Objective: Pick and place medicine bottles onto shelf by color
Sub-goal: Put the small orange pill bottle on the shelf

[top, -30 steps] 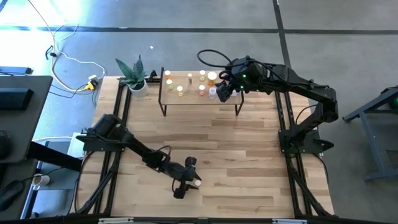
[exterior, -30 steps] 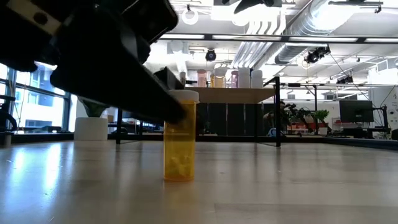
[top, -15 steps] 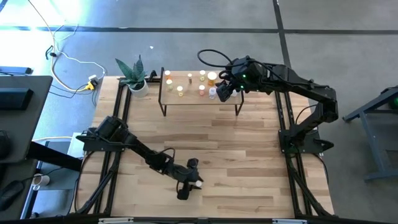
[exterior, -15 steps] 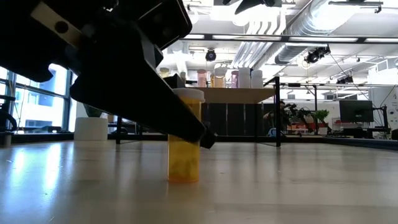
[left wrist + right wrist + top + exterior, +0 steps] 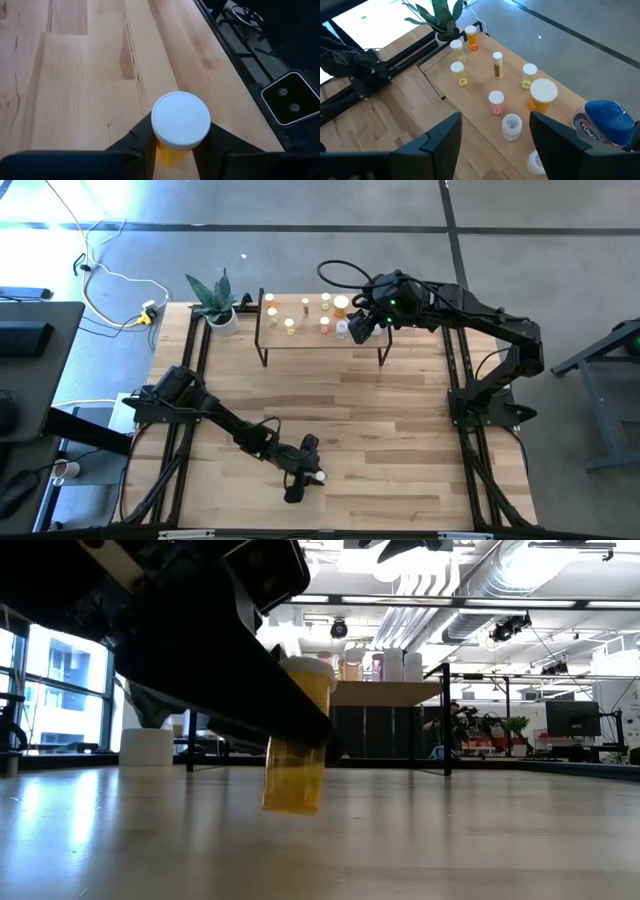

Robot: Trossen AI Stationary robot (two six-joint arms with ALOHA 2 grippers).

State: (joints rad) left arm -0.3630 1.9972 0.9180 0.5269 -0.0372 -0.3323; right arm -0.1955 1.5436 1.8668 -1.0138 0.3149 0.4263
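Near the worktop's (image 5: 400, 430) front edge, about midway along it: left claw (image 5: 305, 475) clamped on a yellow pill bottle (image 5: 295, 735) with a white cap (image 5: 180, 119), one dark finger (image 5: 135, 145) pressed to each side just under the cap. Seen level across the worktop, bottle tilted and lifted clear of the wood, base hanging just above the surface. Far side, at the back edge: small light-wood shelf (image 5: 300, 335) on thin dark legs, carrying a scatter of small bottles, among them a pink one (image 5: 496, 102), a clear one (image 5: 511, 125), a larger orange one (image 5: 543, 96), several yellow and orange vials, and a big blue-lidded bottle (image 5: 600, 122) at the shelf's right end. Right claw (image 5: 358, 326) poised above that right end, fingers (image 5: 442, 140) spread wide apart, nothing between them. Potted green plant (image 5: 215, 302) beside the shelf's left end, at the worktop's back left corner.
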